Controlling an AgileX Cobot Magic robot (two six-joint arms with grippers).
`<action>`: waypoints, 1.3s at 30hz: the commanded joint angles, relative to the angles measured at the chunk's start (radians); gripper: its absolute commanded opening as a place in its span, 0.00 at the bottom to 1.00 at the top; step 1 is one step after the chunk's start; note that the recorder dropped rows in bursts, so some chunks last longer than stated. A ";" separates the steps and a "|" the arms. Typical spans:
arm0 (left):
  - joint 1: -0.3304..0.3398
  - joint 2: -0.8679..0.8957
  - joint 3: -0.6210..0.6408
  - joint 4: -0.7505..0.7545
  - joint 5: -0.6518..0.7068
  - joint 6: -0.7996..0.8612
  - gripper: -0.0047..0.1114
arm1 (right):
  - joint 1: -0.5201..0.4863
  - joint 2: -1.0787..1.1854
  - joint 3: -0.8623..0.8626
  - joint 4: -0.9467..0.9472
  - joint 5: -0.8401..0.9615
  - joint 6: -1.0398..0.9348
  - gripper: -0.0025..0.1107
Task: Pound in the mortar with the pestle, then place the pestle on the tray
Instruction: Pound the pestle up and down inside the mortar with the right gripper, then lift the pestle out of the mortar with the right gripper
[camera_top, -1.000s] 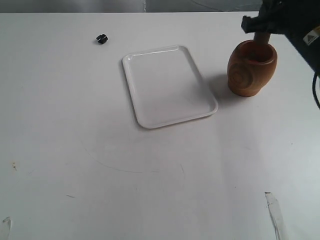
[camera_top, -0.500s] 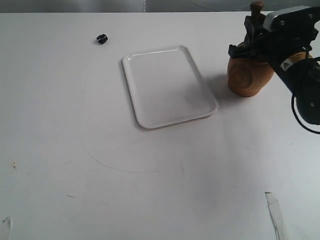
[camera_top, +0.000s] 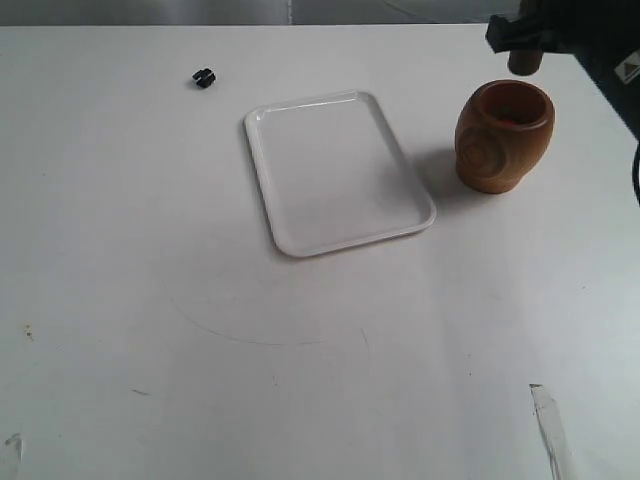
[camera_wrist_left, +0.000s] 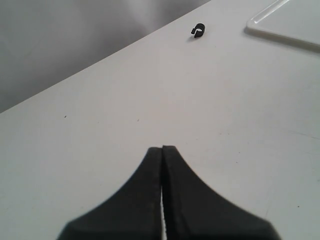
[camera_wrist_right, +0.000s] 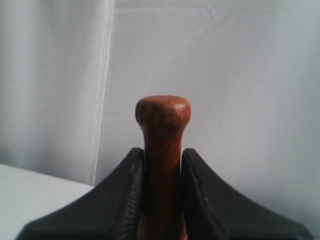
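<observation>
The light-brown mortar (camera_top: 503, 135) stands upright on the white table, right of the white tray (camera_top: 335, 170). Its reddish mouth holds nothing. My right gripper (camera_top: 522, 35) hangs above and just behind it, shut on the dark reddish-brown pestle (camera_top: 524, 63), whose lower end shows below the fingers, clear of the rim. In the right wrist view the pestle (camera_wrist_right: 162, 130) stands between the black fingers (camera_wrist_right: 131, 172) of the right gripper (camera_wrist_right: 162, 152), knob past the tips. My left gripper (camera_wrist_left: 162, 148) is shut on nothing, low over the bare table; a tray corner (camera_wrist_left: 287, 22) shows far off.
A small black clip (camera_top: 204, 77) lies on the table left of the tray, also seen as the clip (camera_wrist_left: 198, 31) in the left wrist view. A strip of tape (camera_top: 550, 425) sits near the front right. The table's far edge runs just behind the mortar.
Half a second ago the right gripper was low with the pestle down in the mortar. It has since risen, and the pestle's end now hangs clear above the rim.
</observation>
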 joint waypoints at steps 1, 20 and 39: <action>-0.008 -0.001 0.001 -0.007 -0.003 -0.008 0.04 | -0.002 0.128 0.002 0.019 -0.005 -0.062 0.02; -0.008 -0.001 0.001 -0.007 -0.003 -0.008 0.04 | -0.002 -0.034 0.002 0.002 -0.025 -0.058 0.02; -0.008 -0.001 0.001 -0.007 -0.003 -0.008 0.04 | -0.002 0.327 0.002 0.010 -0.229 -0.039 0.02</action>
